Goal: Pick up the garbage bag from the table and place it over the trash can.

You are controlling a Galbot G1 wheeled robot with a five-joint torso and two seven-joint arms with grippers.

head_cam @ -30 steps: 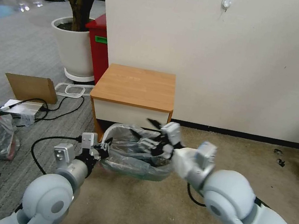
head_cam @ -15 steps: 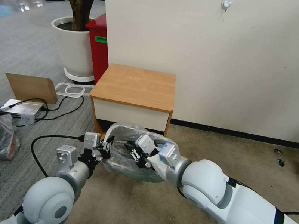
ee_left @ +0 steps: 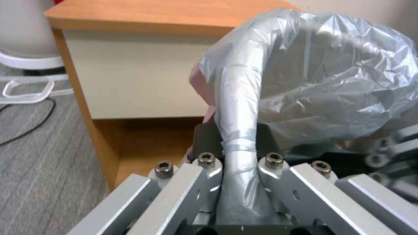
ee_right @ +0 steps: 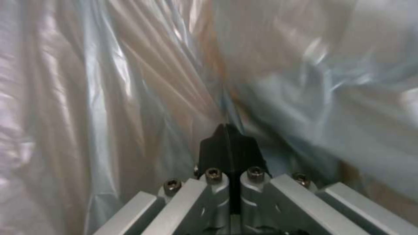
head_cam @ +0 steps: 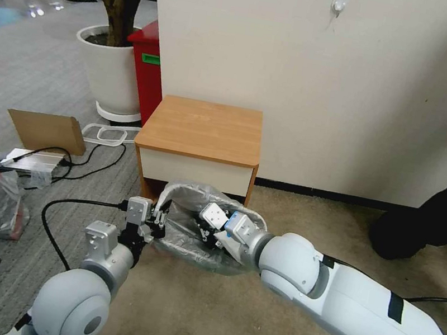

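Both grippers are working at the thin, crinkly, translucent grey plastic garbage bag (head_cam: 189, 241), which is lying draped over the small trash can (ee_left: 244, 107) on the bare brown floor just before the light-brown wooden nightstand (head_cam: 202, 128). Left gripper (head_cam: 153, 223) fingers are pinching bag and rim together. Right gripper (ee_right: 228, 148) fingers are pressed closed inside the bag.
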